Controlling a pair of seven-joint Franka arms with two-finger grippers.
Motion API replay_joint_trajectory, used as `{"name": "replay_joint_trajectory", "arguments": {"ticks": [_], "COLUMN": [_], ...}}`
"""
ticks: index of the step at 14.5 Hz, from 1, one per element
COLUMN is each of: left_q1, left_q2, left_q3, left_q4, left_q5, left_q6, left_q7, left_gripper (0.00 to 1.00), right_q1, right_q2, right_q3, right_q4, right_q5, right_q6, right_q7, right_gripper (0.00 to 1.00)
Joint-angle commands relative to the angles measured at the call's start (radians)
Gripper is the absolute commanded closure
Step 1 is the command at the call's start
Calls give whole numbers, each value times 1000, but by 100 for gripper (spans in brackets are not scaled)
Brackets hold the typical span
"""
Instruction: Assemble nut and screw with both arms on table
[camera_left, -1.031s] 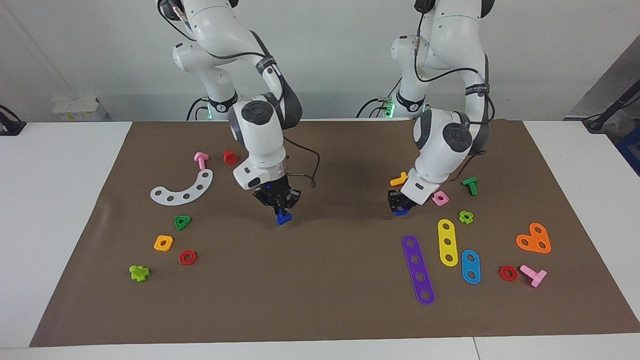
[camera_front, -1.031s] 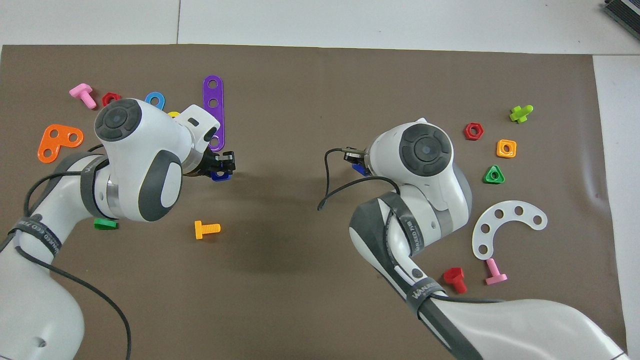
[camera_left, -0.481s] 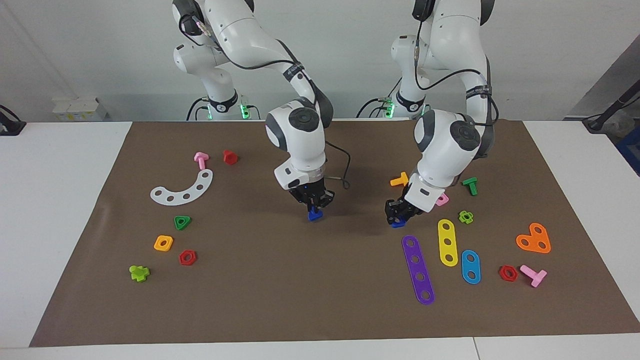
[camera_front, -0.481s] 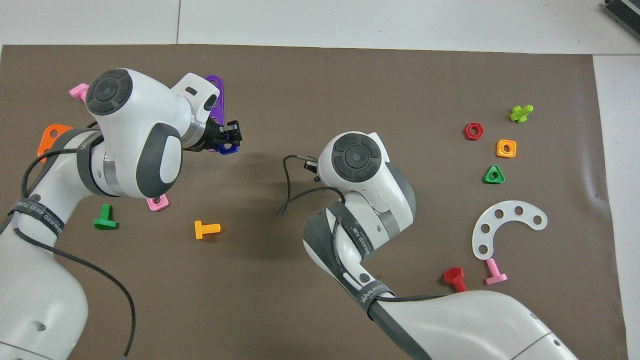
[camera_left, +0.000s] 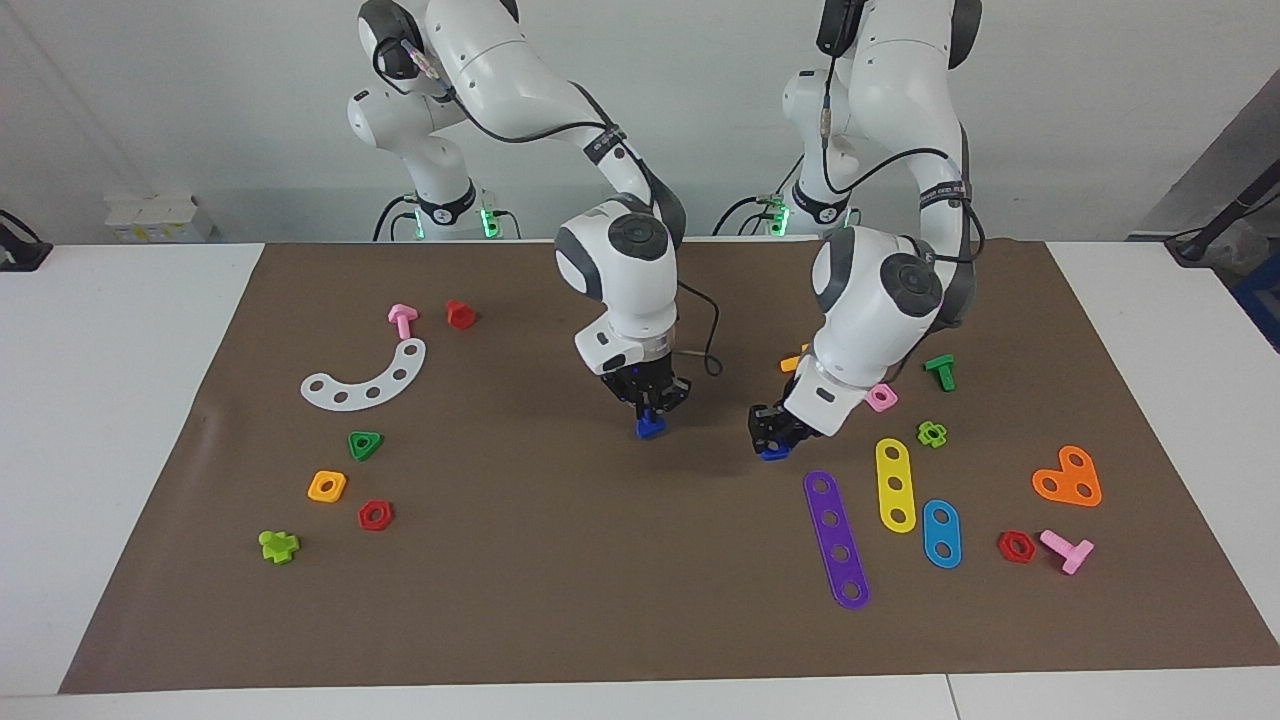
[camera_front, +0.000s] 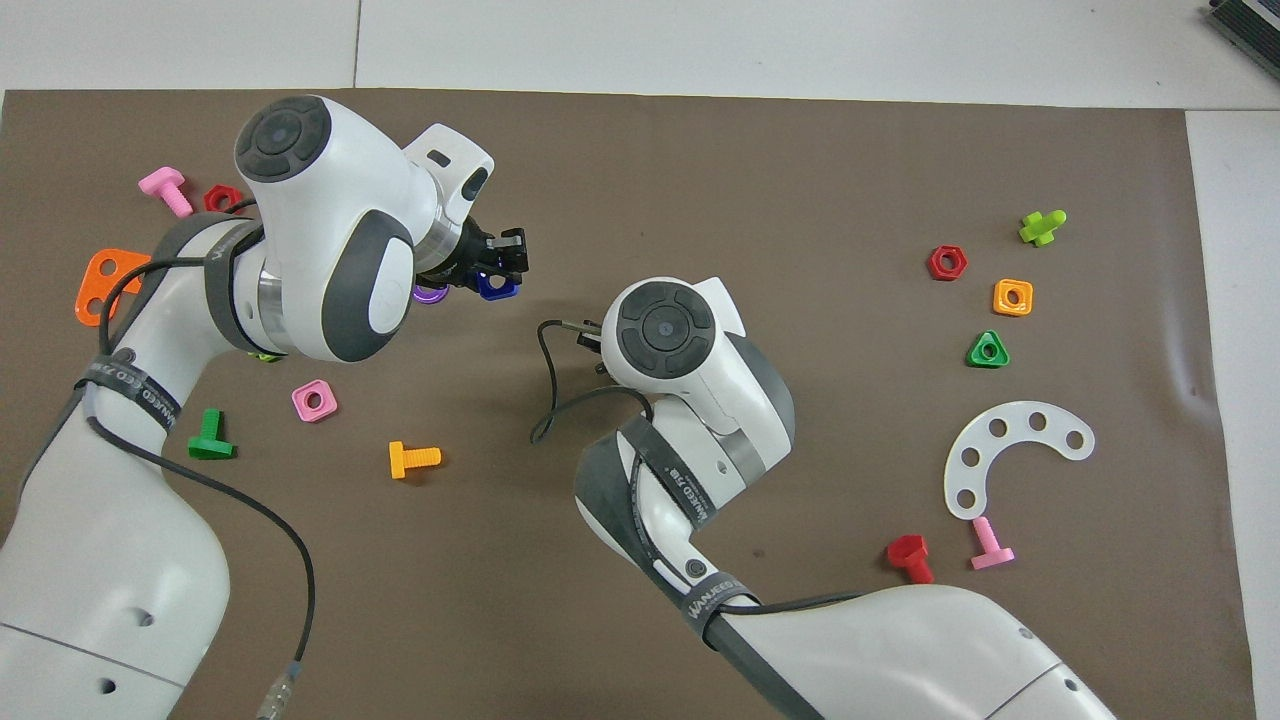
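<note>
The left arm's black two-finger gripper (camera_left: 772, 440) is up in the air over the middle of the big brown mat (camera_left: 640, 600) on the white bench (camera_left: 120, 420). Its fingers are pressed onto a small dark-blue plastic nut (camera_left: 771, 454) with a round hole. From above, the nut (camera_front: 496, 289) shows just under the gripper (camera_front: 503, 262), near the end of the long purple plastic strip with holes (camera_left: 837, 539).

The right arm's black two-finger gripper (camera_left: 652, 404) is also up in the air over the middle of the mat. It points down. Its fingers are around a small dark-blue plastic screw (camera_left: 650, 427), which sticks out below them. From above, the arm's round white wrist hides this gripper and the screw.

The two grippers are near each other, but they do not touch. The nut and the screw are apart too.

Other toy parts lie on the mat. A pink square nut (camera_left: 881, 398), an orange screw (camera_front: 412, 459) and a green screw (camera_left: 940, 371) lie toward the left arm's end. A yellow strip with holes (camera_left: 895, 484) lies beside the purple one. A white curved piece with holes (camera_left: 366, 378), a green triangle nut (camera_left: 365, 444) and an orange square nut (camera_left: 327, 486) lie toward the right arm's end.
</note>
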Motion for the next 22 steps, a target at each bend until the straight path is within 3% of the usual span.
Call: {"name": "replay_joint_trajectory", "arguments": {"ticks": [1, 6, 13, 18, 22], "left_q1": [-44, -142, -249, -266, -268], "left_q2": [21, 41, 44, 42, 36], "left_q3": [18, 19, 19, 19, 19], "left_q4": [37, 34, -2, -35, -82], "left_q5": [-17, -8, -8, -5, 1], "left_q6": [-29, -26, -17, -10, 32], "left_q7": [-26, -117, -184, -183, -183], "left_gripper": [100, 100, 100, 100, 100], "right_q1": [-11, -116, -326, -461, -499], "right_q2": [-16, -182, -363, -437, -455], "right_q3": [1, 1, 1, 1, -5], "right_q4": [3, -56, -60, -50, 1], "right_q5": [-23, -17, 0, 0, 0], "right_q6": [-23, -86, -278, -368, -455], "right_q7": [31, 5, -300, -512, -632], "right_gripper": [3, 1, 1, 1, 1]}}
